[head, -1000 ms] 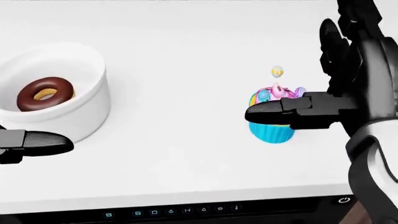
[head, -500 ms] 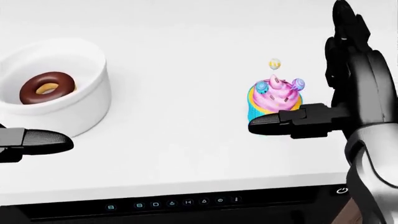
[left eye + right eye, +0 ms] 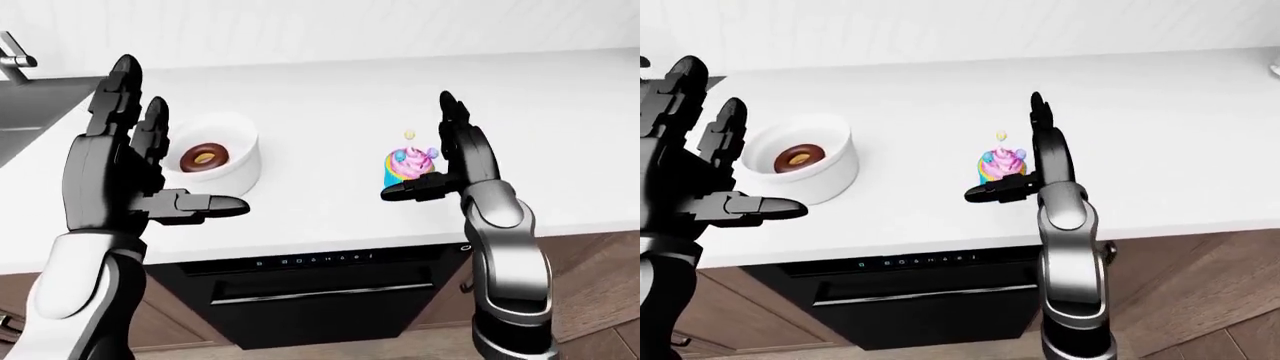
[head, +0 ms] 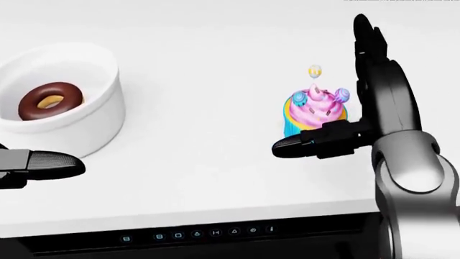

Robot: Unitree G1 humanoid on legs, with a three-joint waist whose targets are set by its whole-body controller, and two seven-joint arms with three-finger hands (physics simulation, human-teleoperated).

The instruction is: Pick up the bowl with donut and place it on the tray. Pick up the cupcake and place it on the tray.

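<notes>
A white bowl (image 4: 90, 127) holding a chocolate donut (image 4: 49, 100) stands on the white counter at the left of the head view. A cupcake (image 4: 315, 110) with pink frosting and a blue wrapper stands upright to its right. My right hand (image 4: 323, 86) is open: its fingers stand upright just right of the cupcake and its thumb (image 4: 302, 144) reaches across below it, and I cannot tell whether they touch it. My left hand (image 3: 180, 142) is open and raised, left of the bowl and nearer the camera. No tray shows.
The counter's near edge (image 3: 330, 229) runs above a black appliance with a control strip (image 3: 310, 260). A sink (image 3: 30, 112) with a faucet (image 3: 12, 56) lies at the top left of the left-eye view. Wood floor shows at the lower right.
The view has shifted slightly. My right hand has swung left toward the cupcake, and its thumb now sits lower, uncovering the cupcake. The bowl and left thumb have barely moved.
</notes>
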